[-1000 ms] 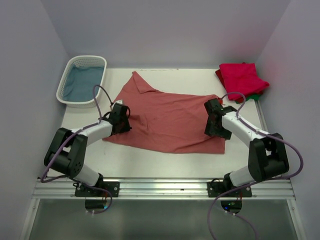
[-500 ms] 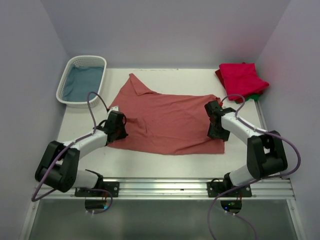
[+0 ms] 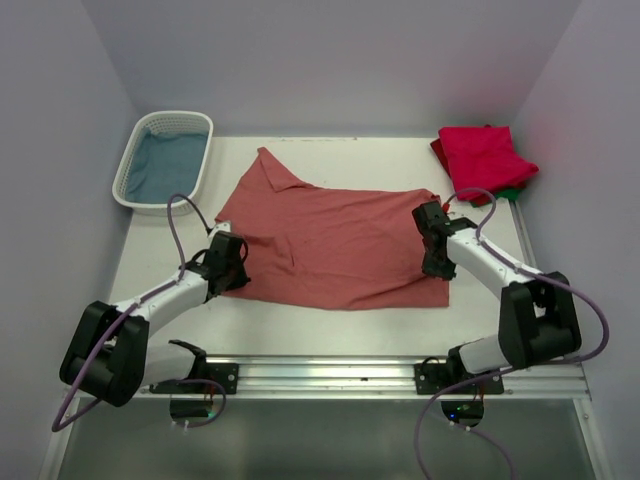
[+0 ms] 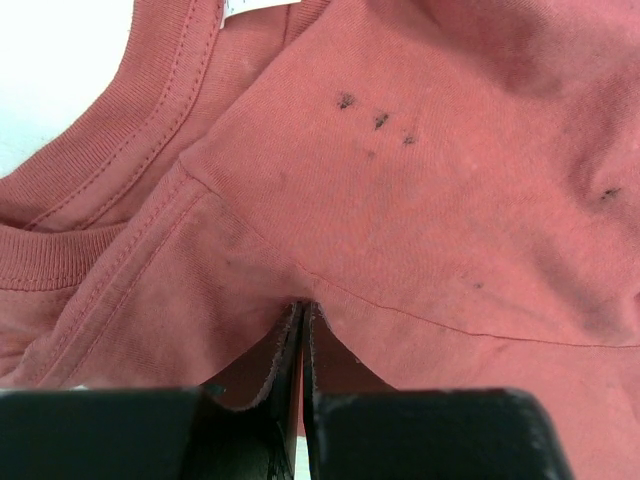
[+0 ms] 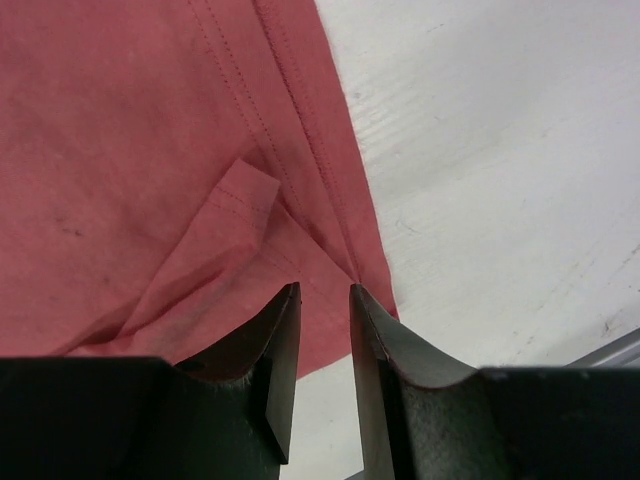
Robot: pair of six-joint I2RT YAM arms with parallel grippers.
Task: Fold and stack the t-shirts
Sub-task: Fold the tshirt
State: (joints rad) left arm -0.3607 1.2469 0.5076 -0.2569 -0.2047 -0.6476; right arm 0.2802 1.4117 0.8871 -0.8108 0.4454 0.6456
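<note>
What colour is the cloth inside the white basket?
Dusty blue; the cloth shows best in the top external view.

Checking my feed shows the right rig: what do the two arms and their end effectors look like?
The left arm and right arm have white links with black joints, each trailing looping purple-grey cables. The left end effector and right end effector each have two flat black fingers.
</note>
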